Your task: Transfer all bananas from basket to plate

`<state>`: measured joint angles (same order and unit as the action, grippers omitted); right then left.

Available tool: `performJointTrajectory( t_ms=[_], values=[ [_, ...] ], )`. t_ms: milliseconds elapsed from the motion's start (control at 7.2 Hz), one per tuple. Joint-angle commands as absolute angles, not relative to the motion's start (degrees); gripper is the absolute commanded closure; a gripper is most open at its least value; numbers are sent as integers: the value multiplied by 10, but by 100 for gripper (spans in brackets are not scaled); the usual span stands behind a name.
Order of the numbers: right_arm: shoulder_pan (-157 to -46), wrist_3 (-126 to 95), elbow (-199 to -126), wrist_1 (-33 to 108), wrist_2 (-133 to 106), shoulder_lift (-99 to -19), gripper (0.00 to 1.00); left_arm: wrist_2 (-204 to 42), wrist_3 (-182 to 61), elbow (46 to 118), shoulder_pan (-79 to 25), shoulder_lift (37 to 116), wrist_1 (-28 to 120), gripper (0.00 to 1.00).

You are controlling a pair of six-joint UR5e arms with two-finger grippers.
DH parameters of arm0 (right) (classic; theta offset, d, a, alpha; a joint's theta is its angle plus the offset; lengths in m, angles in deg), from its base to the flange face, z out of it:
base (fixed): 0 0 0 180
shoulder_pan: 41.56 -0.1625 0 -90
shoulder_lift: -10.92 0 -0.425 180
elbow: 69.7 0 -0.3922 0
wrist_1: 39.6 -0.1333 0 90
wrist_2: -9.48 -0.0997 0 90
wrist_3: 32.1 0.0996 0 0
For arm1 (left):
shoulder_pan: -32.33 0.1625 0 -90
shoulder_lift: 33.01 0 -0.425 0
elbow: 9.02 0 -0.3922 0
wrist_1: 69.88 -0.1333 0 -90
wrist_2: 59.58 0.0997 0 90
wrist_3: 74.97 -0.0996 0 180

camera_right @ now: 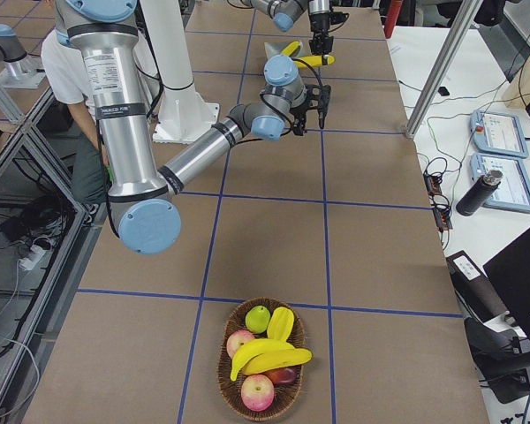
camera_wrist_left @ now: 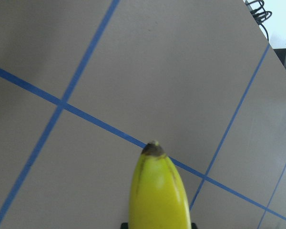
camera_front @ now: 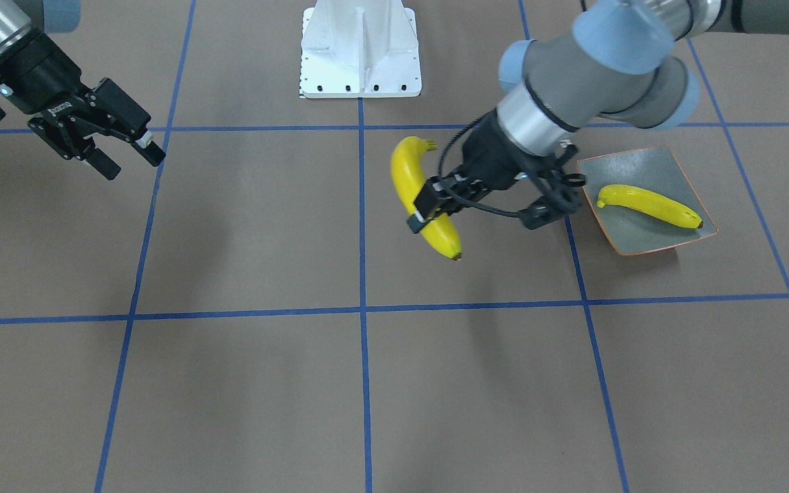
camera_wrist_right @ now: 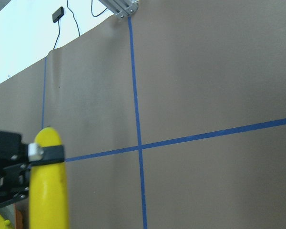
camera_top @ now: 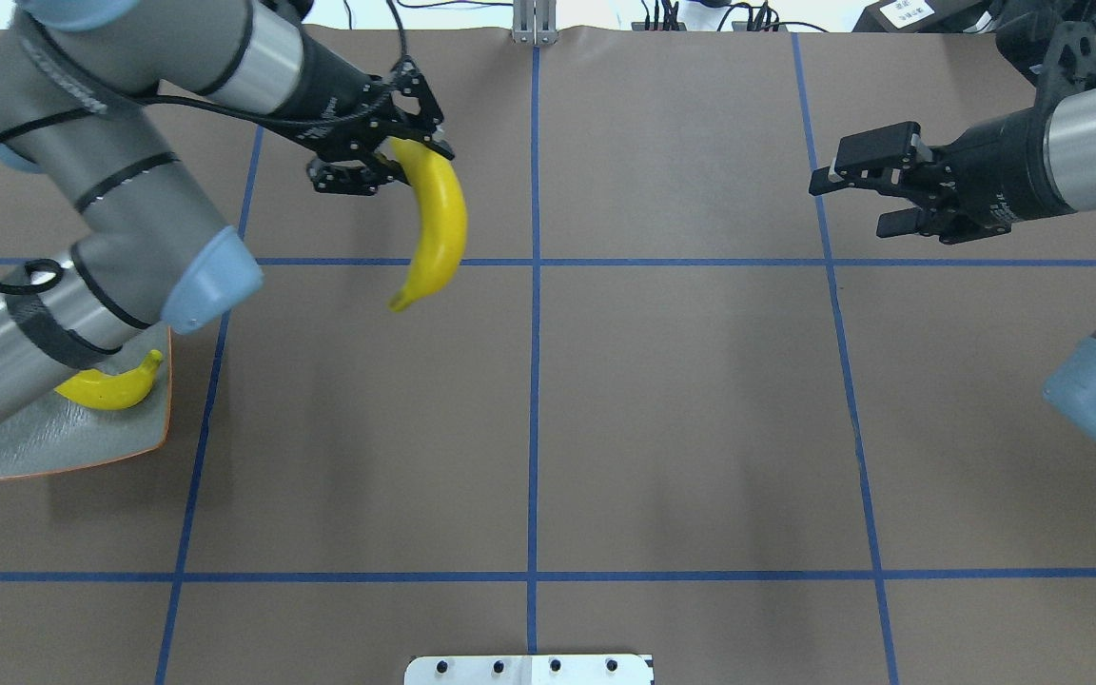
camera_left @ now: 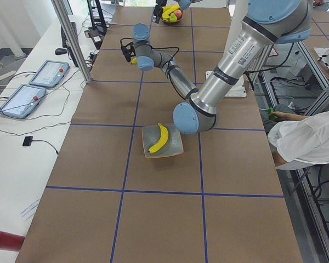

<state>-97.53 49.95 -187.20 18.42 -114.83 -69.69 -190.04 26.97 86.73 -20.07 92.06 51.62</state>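
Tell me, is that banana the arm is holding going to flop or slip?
Likely stiff: the held banana holds its curve though the left fingers pinch one spot. Its glossy skin looks slippery, so it might swivel in the grip. Being curved, it should rock rather than roll.

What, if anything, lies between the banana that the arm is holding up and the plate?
Nothing visible. The held banana hangs in the left pincer beside the plate, with only bare table between. A second banana already lies on the plate, leaving free room.
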Motion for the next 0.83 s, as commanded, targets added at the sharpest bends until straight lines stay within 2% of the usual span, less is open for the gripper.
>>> performJointTrajectory(
  t_ms=[0, 139, 694],
  values=[
    [-989, 497, -1868, 185, -1144, -718, 0, -1927, 158, 958, -245, 763, 507, 100],
    [-990, 497, -1863, 185, -1143, -719, 0, -1929, 144, 986, -252, 683, 507, 100],
    [-994, 498, -1861, 185, -1137, -735, 0, -1882, 116, 977, -269, 594, 501, 100]
  ],
)
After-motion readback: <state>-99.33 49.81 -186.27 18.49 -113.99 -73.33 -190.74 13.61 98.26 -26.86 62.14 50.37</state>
